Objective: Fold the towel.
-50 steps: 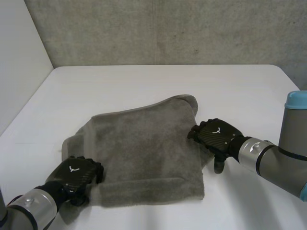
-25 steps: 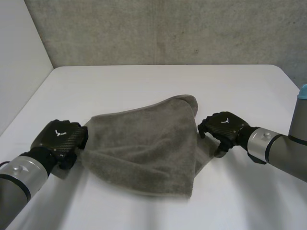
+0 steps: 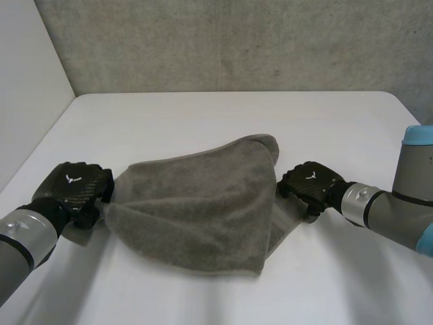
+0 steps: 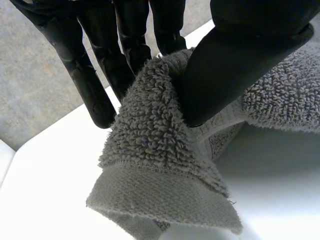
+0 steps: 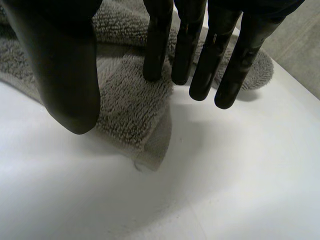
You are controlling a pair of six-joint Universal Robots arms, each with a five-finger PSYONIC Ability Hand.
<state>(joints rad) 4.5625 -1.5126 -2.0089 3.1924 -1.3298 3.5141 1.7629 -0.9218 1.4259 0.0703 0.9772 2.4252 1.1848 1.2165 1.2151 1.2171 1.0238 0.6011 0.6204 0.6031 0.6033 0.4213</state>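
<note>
Head view: the towel (image 3: 203, 217) lies bunched in the middle of the table (image 3: 203, 115). The left hand (image 3: 78, 189) lifts its left corner, and the right hand (image 3: 310, 184) sits at its right edge.

Left wrist view: thumb and fingers (image 4: 132, 40) pinch that corner close to the hem, a shallow hold that could slip.

Right wrist view: straight fingers only rest on the towel, unclasped, so a pull may drag it crooked.
</note>
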